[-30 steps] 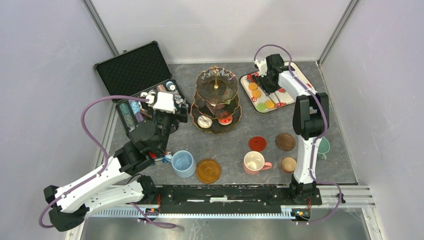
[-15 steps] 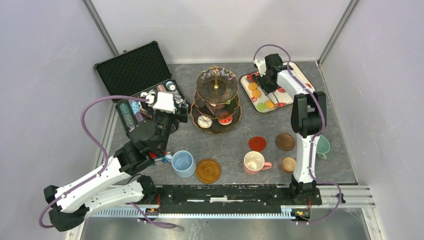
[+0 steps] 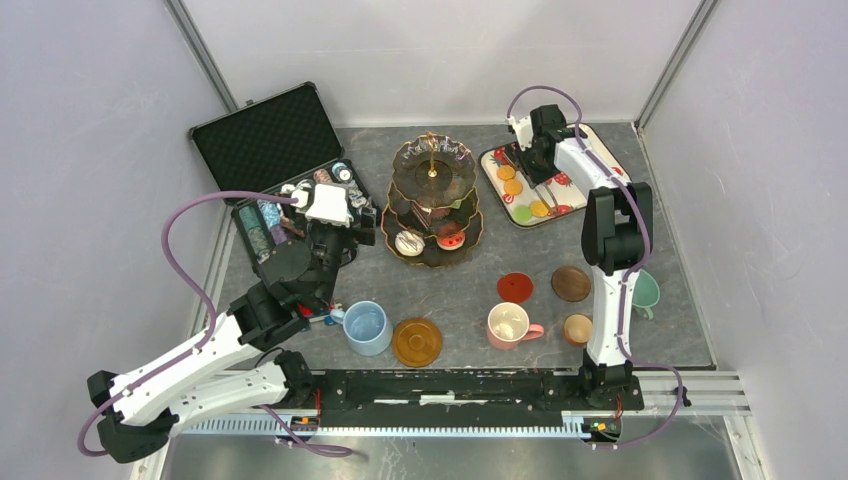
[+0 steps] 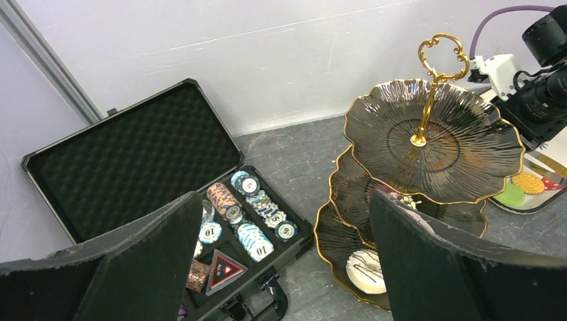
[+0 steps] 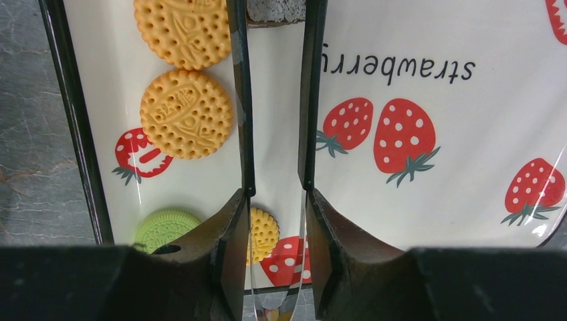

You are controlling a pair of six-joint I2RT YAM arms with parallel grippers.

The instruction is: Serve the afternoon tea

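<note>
— As the right gripper (image 5: 276, 30) narrows over the tray (image 5: 468, 134) in the tabletop's far right corner, a slim gap shows between its fingers (image 5: 241, 100).
— Pinching a biscuit (image 5: 186, 114) for the stand (image 4: 434, 134)? Can't tell. Left gripper (image 4: 284, 200) hangs wide-spread beside it.

Three-tier stand (image 4: 468, 154) right, open chip case (image 4: 134, 160) left — donut (image 4: 366, 271) on bottom tier

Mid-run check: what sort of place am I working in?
Probably a robot lab test cell: plain walls, metal frame posts, a black mounting rail, and a toy donut on a tiered stand.
</note>
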